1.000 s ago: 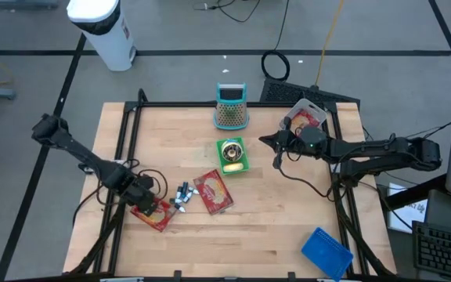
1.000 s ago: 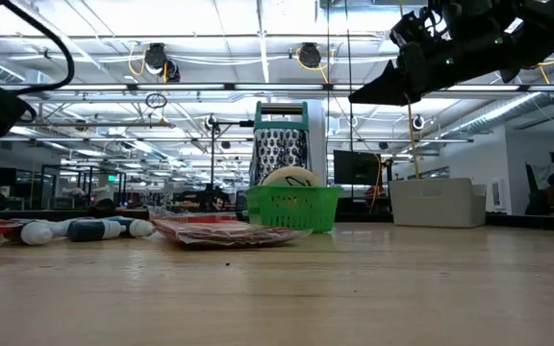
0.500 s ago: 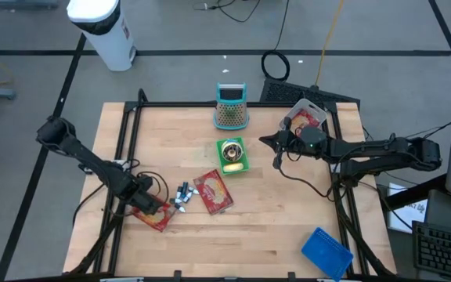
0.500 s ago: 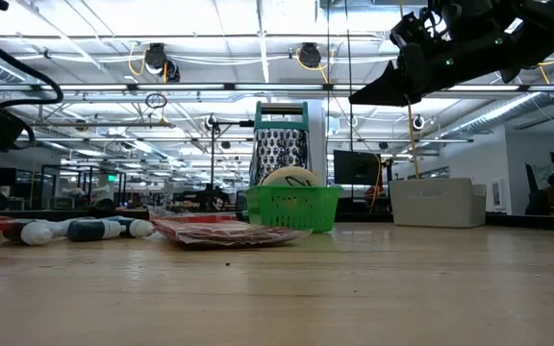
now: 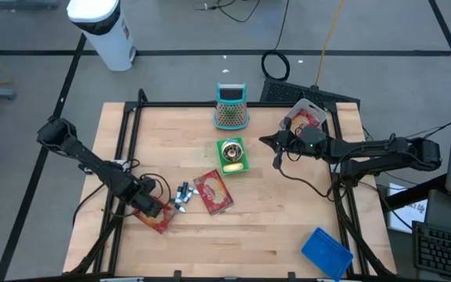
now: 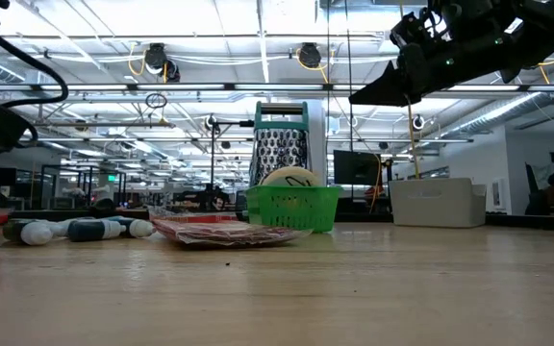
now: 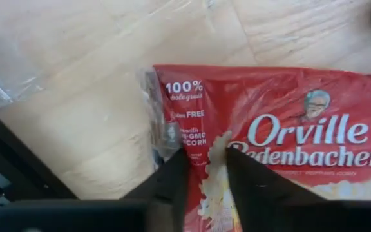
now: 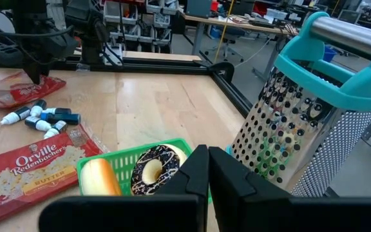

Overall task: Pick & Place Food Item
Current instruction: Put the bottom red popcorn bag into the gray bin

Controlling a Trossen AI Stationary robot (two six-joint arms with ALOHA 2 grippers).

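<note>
A: Where's the worktop action?

B: Near its left edge, toward the front corner. The popcorn packet lies flat there, and the left tool is closing narrow fingers over its sealed end.

A: How would it handle?

B: Light, soft, crinkly film, probably slippery; that seam looks the firmest hold.

A: The right tool?

B: Closed, empty, hovering to the right of the green basket mid-worktop.
</note>
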